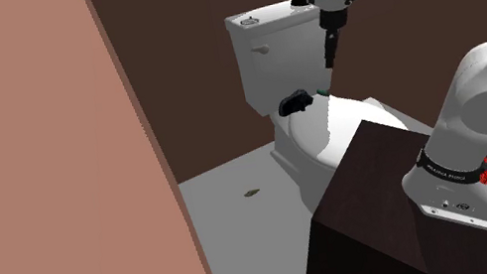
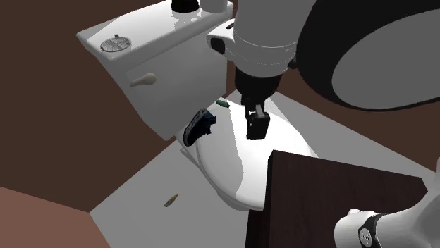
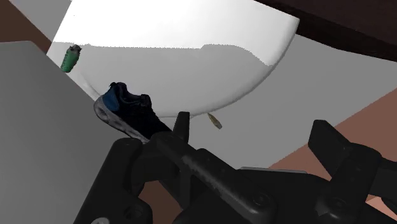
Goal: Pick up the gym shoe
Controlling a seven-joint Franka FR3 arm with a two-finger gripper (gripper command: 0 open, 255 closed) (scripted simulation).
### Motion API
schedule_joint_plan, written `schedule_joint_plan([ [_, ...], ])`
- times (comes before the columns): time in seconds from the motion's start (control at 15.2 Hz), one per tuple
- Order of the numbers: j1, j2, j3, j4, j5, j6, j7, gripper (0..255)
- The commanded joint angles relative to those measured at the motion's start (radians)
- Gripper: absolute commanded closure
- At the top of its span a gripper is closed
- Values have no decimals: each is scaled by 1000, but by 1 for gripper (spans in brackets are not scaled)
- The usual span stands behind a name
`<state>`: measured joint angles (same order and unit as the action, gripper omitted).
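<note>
The jaws stand released: the two black fingers are well apart and nothing is held between them. They hang over the rear part of a toilet lid, which is glossy white, smooth and rounded. The gym shoe lies off to one side of the jaws, outside the nearer finger and not between the two. It sits at the lid's back edge, close by the tank, a boxy white body with a flat top. The shoe has a black upper, a blue heel and a pale grey sole. Beyond the shoe from the jaws lies a small stubby green thing. On the matt grey floor below lies a little tan object.
</note>
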<state>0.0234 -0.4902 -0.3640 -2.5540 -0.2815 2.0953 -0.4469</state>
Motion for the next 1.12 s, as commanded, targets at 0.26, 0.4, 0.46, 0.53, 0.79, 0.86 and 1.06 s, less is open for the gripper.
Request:
schedule_joint_plan([
  [0.26,47,231,-126,40,20,230,-242,0],
  [0.4,67,319,-162,65,59,299,-336,0],
  [0.46,76,365,-177,81,86,333,-387,0],
  [0.53,85,412,-189,97,119,364,-442,0],
  [0.79,85,606,-194,181,293,467,-683,0],
  [0.86,74,653,-181,206,340,485,-744,0],
  [1.06,15,786,-117,291,457,529,-906,0],
])
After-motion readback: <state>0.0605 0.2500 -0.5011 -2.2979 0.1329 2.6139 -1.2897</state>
